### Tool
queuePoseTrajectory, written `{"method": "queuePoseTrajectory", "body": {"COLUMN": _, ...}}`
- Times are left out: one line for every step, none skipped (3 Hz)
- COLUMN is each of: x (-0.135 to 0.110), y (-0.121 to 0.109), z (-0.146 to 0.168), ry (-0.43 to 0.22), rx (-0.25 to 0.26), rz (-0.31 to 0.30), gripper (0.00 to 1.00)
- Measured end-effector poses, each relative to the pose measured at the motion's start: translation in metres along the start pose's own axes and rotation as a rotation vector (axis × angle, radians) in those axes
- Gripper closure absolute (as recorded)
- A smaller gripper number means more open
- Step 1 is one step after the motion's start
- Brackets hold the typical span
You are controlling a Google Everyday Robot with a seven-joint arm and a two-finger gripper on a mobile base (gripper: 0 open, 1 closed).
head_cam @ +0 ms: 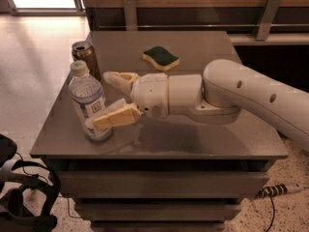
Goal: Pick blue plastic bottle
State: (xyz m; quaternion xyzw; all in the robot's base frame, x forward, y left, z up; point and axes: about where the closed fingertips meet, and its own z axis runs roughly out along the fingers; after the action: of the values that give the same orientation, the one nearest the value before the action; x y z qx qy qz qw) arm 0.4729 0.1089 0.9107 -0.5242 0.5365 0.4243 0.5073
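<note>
The blue plastic bottle (90, 105) stands upright at the table's left front, clear with a white cap and a blue-and-white label. My gripper (105, 99) reaches in from the right and is open around it. One yellow finger (116, 118) lies against the bottle's front lower side. The other finger (118, 78) sits behind the bottle, a little apart from it. The bottle rests on the grey table (193, 139).
A brown metal can (86, 57) stands just behind the bottle near the left edge. A green and yellow sponge (161, 57) lies at the back middle. My white arm (241, 95) crosses the right half of the table. Black gear (19, 197) sits on the floor at lower left.
</note>
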Motion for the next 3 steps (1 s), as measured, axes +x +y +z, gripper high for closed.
{"method": "queuePoseTrajectory", "body": {"x": -0.0015, "y": 0.0008, "z": 0.0008, "ry": 0.000, "rx": -0.002, "rz": -0.002, "gripper": 0.55}}
{"method": "queuePoseTrajectory", "body": {"x": -0.0035, "y": 0.0029, "z": 0.0034, "ry": 0.001, "rx": -0.007, "rz": -0.006, "gripper": 0.88}}
{"method": "queuePoseTrajectory", "body": {"x": -0.0047, "y": 0.0041, "z": 0.0048, "ry": 0.001, "rx": -0.010, "rz": -0.009, "gripper": 1.00}}
